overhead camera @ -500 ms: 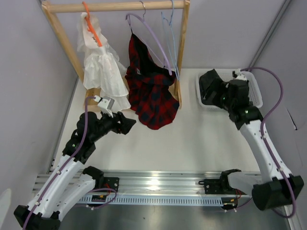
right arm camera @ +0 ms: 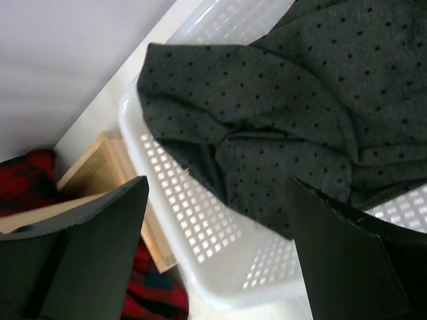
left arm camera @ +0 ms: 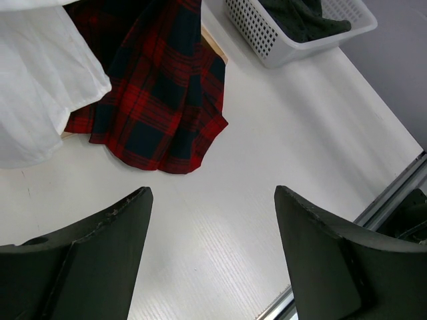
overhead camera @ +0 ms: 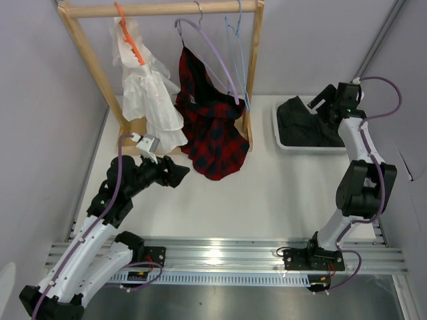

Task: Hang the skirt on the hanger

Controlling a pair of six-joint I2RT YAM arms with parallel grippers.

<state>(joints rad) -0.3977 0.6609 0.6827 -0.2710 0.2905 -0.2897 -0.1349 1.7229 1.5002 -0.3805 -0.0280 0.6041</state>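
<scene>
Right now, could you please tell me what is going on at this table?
The right gripper hovers open over the white basket at the far right of the table, where the dark dotted skirt lies crumpled; it grips nothing yet. The left gripper is open above bare table near the red plaid garment. The light-blue wire hanger hangs bare on the wooden rack, so nothing has been hung on it yet.
</scene>
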